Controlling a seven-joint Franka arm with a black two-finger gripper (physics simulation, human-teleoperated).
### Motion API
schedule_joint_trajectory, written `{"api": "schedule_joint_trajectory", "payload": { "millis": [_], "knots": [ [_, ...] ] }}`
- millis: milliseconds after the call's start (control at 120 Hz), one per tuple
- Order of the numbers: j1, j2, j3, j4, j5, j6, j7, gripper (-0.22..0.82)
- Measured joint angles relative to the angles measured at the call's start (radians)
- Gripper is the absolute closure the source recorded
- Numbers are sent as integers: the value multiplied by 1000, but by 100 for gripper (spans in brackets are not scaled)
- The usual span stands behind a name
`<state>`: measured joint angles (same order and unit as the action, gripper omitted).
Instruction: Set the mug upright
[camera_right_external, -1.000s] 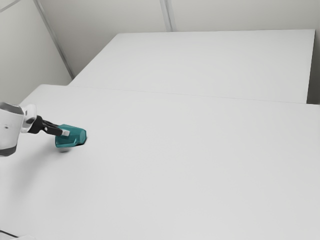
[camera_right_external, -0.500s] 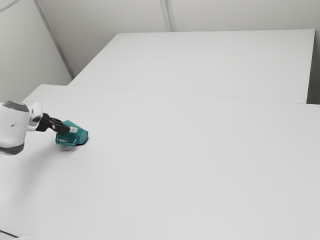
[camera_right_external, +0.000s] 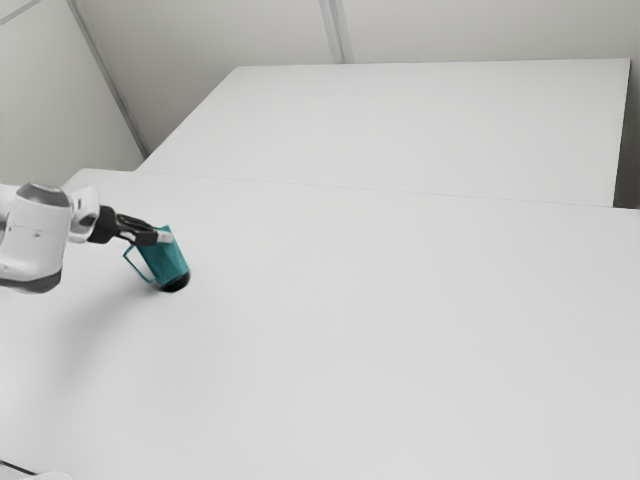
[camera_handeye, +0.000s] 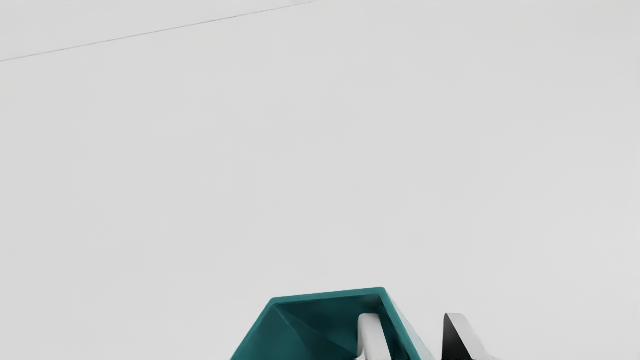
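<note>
Teal faceted mug is leaning, not yet upright, on the white bench, near its far corner at the exterior view's left. Teal base is facing down toward the bench; mouth is tipping up toward the exterior view's left. Handle is hanging out on that same side, below my gripper. Jaws are standing open, straddling the mug's wall: one finger is reaching inside the mouth, the other is sitting outside, a gap showing between it and the wall.
</note>
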<state>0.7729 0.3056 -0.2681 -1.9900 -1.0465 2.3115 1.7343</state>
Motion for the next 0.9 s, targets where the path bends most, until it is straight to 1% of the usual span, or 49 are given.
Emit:
{"api": "schedule_joint_trajectory", "payload": {
  "millis": [100,225,475,625,742,900],
  "knots": [
    [2,-10,-5,1,-2,-5,-2,71],
    [2,-16,-12,3,-3,-9,-8,75],
    [2,-21,-18,4,-4,-9,-22,78],
    [-7,-48,-21,4,0,-4,-35,79],
    [-77,-84,-10,5,25,8,-56,79],
    [-239,-106,43,2,121,55,-113,79]
  ]
}}
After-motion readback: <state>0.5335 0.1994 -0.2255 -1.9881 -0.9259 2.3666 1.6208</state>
